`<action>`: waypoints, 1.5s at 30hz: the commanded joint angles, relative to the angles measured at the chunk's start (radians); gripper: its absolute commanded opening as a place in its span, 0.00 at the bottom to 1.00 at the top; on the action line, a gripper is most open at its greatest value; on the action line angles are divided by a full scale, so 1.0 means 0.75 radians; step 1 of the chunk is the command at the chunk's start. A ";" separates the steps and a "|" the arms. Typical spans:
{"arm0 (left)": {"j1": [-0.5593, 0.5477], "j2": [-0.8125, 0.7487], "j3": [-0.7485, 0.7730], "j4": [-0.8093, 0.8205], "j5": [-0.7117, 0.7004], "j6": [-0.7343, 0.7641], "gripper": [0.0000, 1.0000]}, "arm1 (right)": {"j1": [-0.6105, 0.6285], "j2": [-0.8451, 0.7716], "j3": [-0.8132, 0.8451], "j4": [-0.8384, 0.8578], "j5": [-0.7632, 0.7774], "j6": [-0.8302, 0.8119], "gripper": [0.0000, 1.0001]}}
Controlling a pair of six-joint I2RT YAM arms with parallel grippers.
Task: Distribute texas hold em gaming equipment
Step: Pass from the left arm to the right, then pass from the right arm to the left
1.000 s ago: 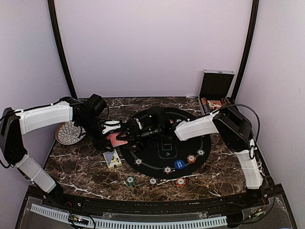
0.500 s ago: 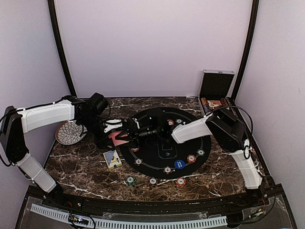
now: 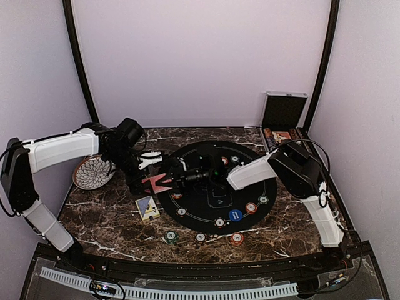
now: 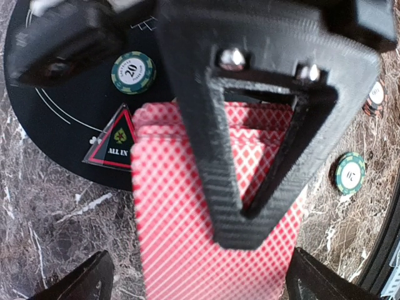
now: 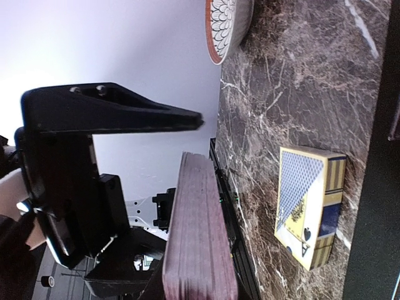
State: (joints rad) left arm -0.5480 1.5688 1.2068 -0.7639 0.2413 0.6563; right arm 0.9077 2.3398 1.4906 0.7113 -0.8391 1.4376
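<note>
**Deck handover: left lets go, right closes in**

Left fingers (image 4: 78, 281) have just sprung wide open, released, on either side of the red-backed deck (image 4: 181, 231). Right fingers (image 4: 200, 125) have narrowed around the deck, one flat over its back. Cannot tell if they clamp it yet. The deck hangs over the surface (image 4: 37, 212) at the left edge of the black mat (image 4: 62, 125). Likely the deck is passing to the right arm for dealing.

White-shelled arms (image 3: 59, 152) with black joints (image 3: 128, 134), looping black cables (image 3: 327, 164), triangular black fingers (image 4: 206, 156), silver screws (image 4: 232, 58).
</note>
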 commanded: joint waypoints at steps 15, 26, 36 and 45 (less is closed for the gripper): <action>0.021 -0.359 0.058 0.026 0.048 -0.130 0.99 | -0.018 -0.167 -0.052 -0.143 0.016 -0.198 0.00; 0.031 -0.578 -0.287 0.360 0.115 0.023 0.99 | -0.016 -0.227 -0.042 -0.216 0.061 -0.263 0.00; 0.010 -0.423 -0.315 0.394 0.048 0.095 0.99 | -0.011 -0.242 -0.036 -0.158 0.059 -0.222 0.00; -0.011 -0.283 -0.211 0.352 0.027 0.163 0.99 | 0.002 -0.223 -0.035 -0.070 0.033 -0.148 0.00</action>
State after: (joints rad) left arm -0.5465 1.3396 0.9878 -0.4866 0.2604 0.7414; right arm 0.9031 2.2173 1.4521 0.5507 -0.7929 1.2980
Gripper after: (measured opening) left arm 0.988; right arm 0.154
